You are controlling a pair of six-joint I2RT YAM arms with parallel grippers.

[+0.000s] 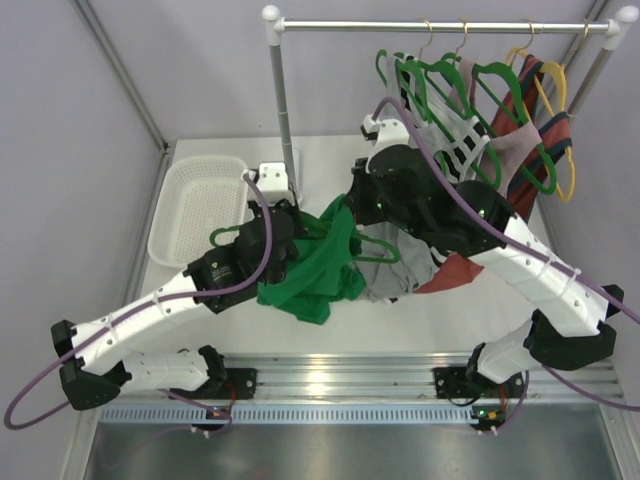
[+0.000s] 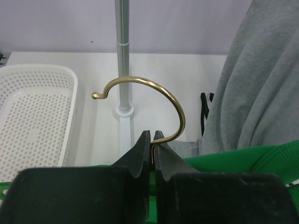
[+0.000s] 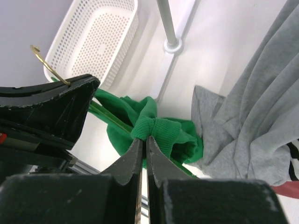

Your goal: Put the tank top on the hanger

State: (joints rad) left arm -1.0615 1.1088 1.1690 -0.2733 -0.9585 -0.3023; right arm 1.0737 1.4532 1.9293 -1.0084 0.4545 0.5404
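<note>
The bright green tank top (image 1: pixel 318 268) hangs bunched in mid-air between the two arms. The green hanger (image 1: pixel 372 247) runs through it; one end pokes out left and its bar shows right. My left gripper (image 2: pixel 152 136) is shut on the base of the hanger's brass hook (image 2: pixel 159 91). My right gripper (image 3: pixel 144 140) is shut on a ribbed strap of the tank top (image 3: pixel 156 130), right beside the hanger's green bar (image 3: pixel 110 117). In the top view the left gripper (image 1: pixel 283 222) and the right gripper (image 1: pixel 362 205) sit close together above the green cloth.
A white basket (image 1: pixel 197 208) lies at the left. A rail (image 1: pixel 440 26) on a pole (image 1: pixel 283 100) carries several green hangers (image 1: pixel 450 90), yellow hangers (image 1: pixel 555 110) and hanging clothes. A grey garment (image 1: pixel 385 280) and a rust-red cloth (image 1: pixel 450 272) lie under the right arm.
</note>
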